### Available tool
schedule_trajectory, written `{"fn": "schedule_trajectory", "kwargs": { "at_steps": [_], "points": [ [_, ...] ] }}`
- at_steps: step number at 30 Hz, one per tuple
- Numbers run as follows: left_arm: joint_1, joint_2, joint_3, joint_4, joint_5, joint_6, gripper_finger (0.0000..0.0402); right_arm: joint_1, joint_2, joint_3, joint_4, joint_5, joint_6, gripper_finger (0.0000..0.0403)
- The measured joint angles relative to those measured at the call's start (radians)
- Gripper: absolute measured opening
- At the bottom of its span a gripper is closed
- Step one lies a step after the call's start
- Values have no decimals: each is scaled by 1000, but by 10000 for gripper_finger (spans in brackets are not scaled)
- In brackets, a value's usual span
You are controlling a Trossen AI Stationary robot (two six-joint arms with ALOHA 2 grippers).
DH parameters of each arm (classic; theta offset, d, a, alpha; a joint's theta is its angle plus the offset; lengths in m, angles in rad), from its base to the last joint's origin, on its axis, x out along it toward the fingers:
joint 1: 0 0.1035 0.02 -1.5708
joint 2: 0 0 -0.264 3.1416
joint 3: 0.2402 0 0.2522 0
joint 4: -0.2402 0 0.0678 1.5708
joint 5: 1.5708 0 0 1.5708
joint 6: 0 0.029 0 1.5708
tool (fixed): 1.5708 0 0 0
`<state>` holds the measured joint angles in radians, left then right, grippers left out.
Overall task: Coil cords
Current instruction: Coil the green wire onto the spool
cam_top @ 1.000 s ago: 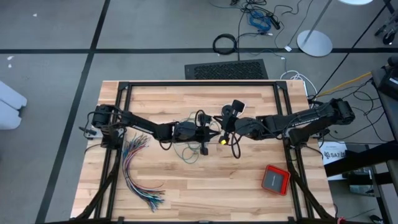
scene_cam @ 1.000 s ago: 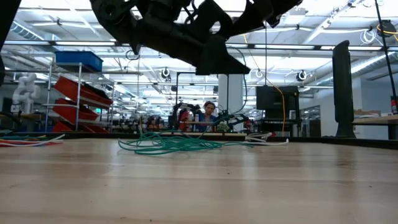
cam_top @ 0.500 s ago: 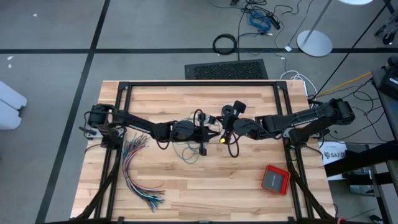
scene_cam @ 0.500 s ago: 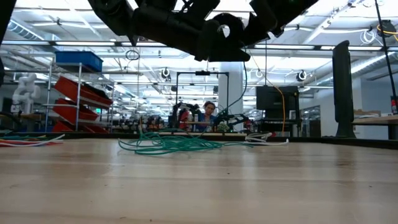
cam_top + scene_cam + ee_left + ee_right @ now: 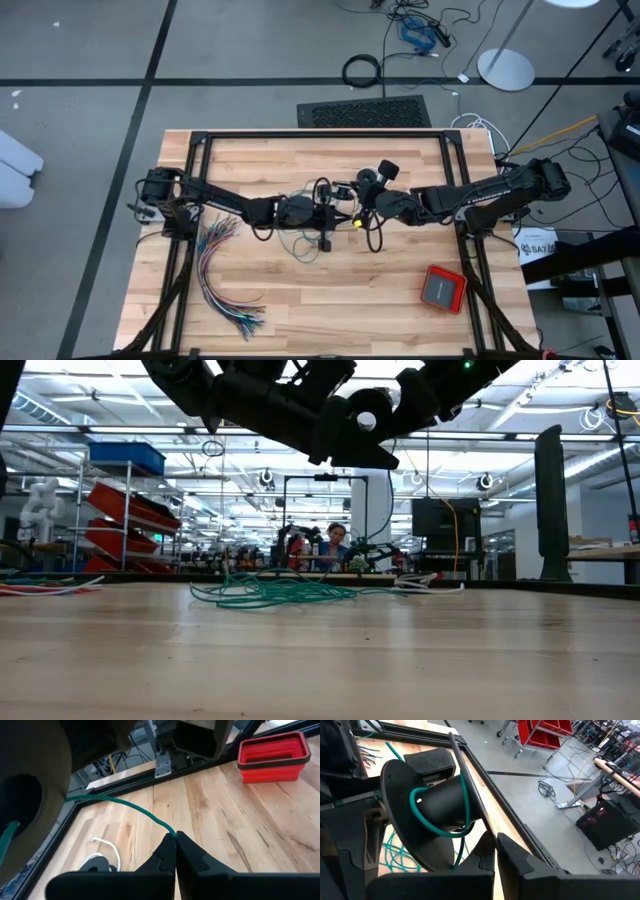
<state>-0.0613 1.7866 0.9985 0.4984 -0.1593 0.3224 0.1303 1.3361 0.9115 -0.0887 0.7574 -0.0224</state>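
Both arms met over desk (image 5: 260, 290) centre; left tool (image 5: 175, 836) pressed together, pinching teal cord (image 5: 125, 805) at the tips; right tool (image 5: 495, 840) pressed together w/ black spool (image 5: 432, 802) close in front, teal cord looped round its barrel; couldn't tell if right tool pinched cord or spool rim. Rest of teal cord lay in loose tangle on desk below (image 5: 275, 593); black cord (image 5: 378, 240) hung near right tool. Judged cords v. light, limp, springy, prone to slip off tips; best held near free end, kept taut.
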Motion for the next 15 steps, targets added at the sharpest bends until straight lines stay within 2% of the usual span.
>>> {"fn": "schedule_trajectory", "kwargs": {
  "at_steps": [15],
  "points": [
    [17,0,0,-47,-28,8,0,0,0,0,-12,5,11,0]
  ]
}}
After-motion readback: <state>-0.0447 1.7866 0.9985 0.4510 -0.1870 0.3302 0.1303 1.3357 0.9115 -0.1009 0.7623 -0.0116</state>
